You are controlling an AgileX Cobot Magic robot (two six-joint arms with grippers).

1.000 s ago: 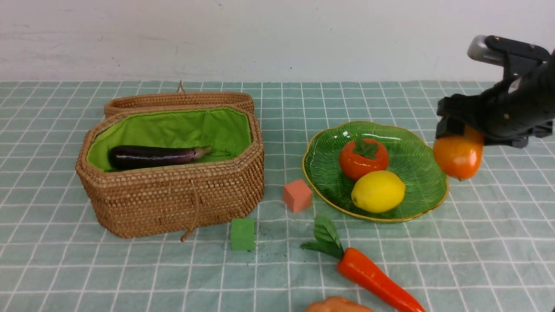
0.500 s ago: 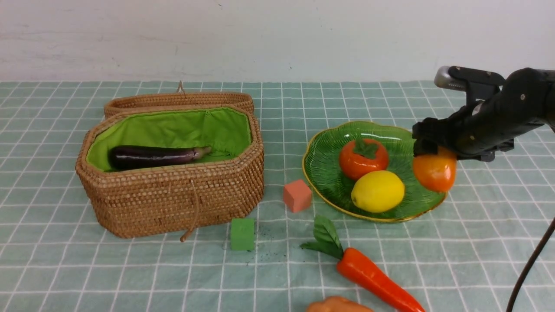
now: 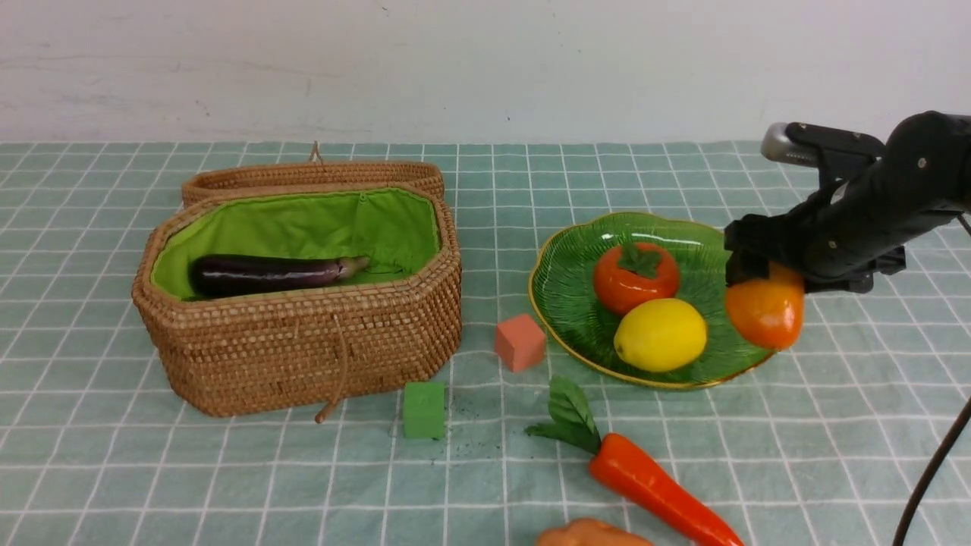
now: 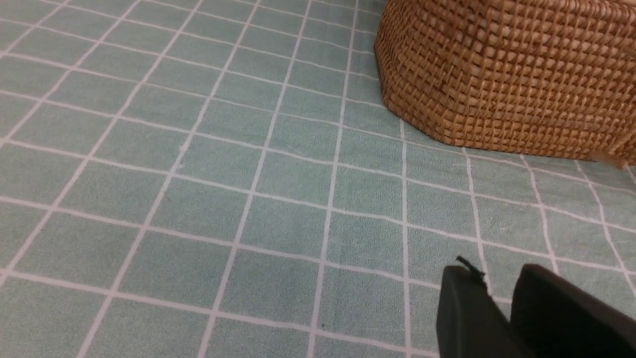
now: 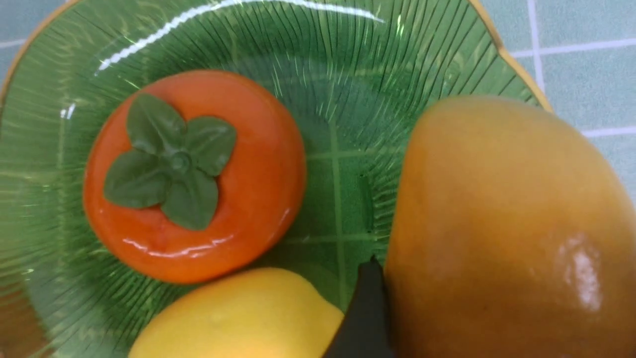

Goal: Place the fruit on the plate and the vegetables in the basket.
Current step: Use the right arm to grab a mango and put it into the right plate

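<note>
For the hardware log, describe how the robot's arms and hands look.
The right arm is matte black and rounded, with small silver screws, a silver-grey cylinder on a black bracket, and a dark cable hanging below. The right hand and left hand have black fingers.

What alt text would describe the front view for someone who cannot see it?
A black right gripper releases an oblong orange-yellow mango at the rim of a ribbed green glass plate bearing a yellow lemon and a round orange-red fruit. Left, an open wicker basket holds a purple eggplant.
</note>
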